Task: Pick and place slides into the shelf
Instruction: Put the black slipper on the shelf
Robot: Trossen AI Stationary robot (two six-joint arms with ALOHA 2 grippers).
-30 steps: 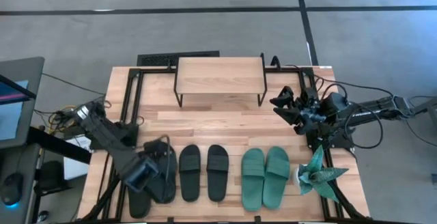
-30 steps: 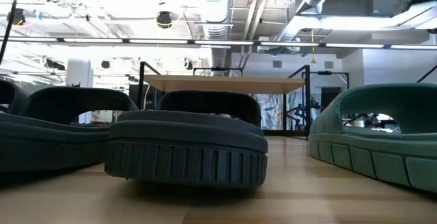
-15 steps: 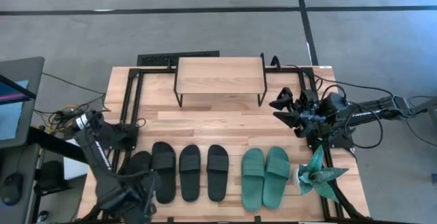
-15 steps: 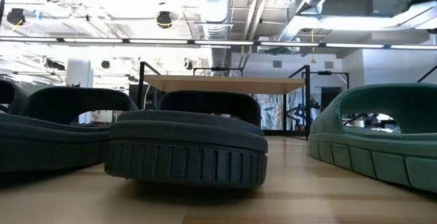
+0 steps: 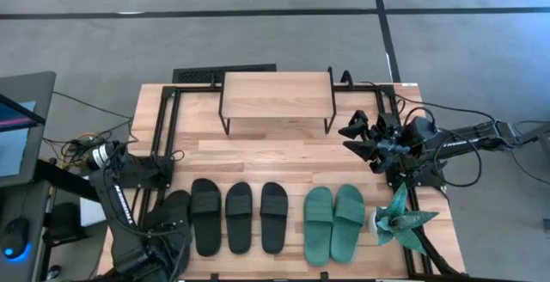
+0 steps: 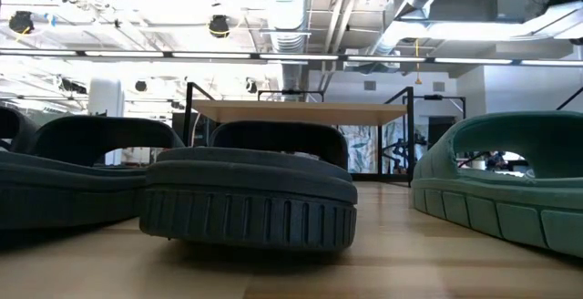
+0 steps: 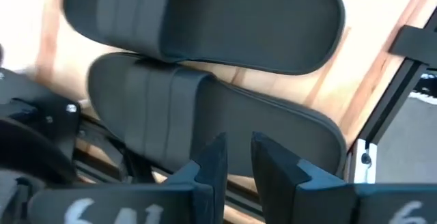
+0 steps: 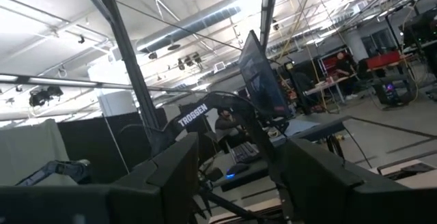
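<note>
While six rubber slide sandals lie in a row along the near edge of the light wooden plank surface (image 5: 258,153), none of them is on the low shelf with a pale wooden top and thin black legs (image 5: 277,95), which stands at the far edge, well apart from the row. From the left, the row holds four matte black slides: the outermost black slide (image 5: 174,226), a second black slide (image 5: 206,217) just beside it, a third black slide (image 5: 238,217) and a fourth black slide (image 5: 273,216). After a small gap come two teal-green slides, the left teal slide (image 5: 319,223) and the right teal slide (image 5: 348,221), touching or nearly touching each other. A spiky teal paper plant (image 5: 400,216) sits at the right near corner, just beside the right teal slide.

The left tool (image 7: 235,159) hangs low at the near left corner, close over the outermost black slide; its two dark fingers stand a narrow gap apart and grip nothing. The left wrist view shows that slide and the second black one lying side by side.

The right tool (image 5: 354,137) waits above the right side of the surface, between the shelf and the teal pair, its fingers half open and empty
</note>
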